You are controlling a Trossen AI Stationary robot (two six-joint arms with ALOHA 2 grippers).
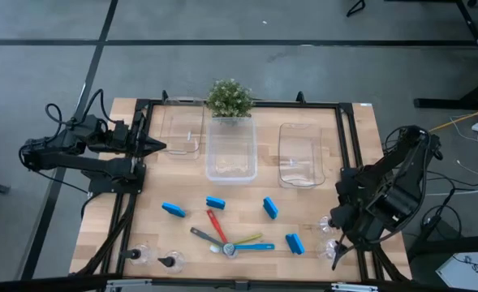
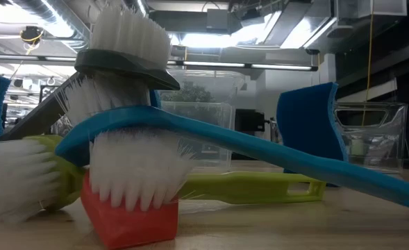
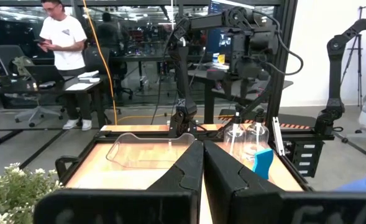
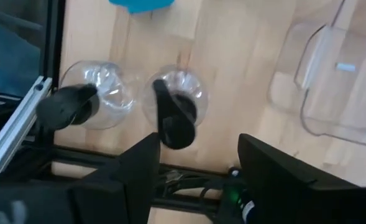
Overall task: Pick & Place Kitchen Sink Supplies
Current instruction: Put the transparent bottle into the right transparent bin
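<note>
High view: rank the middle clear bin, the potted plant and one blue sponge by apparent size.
1. Middle clear bin
2. Potted plant
3. Blue sponge, clearly smallest; all four sponges look alike.

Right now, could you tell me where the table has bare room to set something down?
Bare wood lies left of the leftmost sponge, below the left bin, and between the middle bin and right bin. It is crowded at the front centre, where the brushes cross, and by the bottles under the right hand.

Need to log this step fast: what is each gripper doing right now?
Left gripper: shut, holding nothing, parked at the table's left edge.
Right gripper: open, empty, above a pump bottle.
</note>
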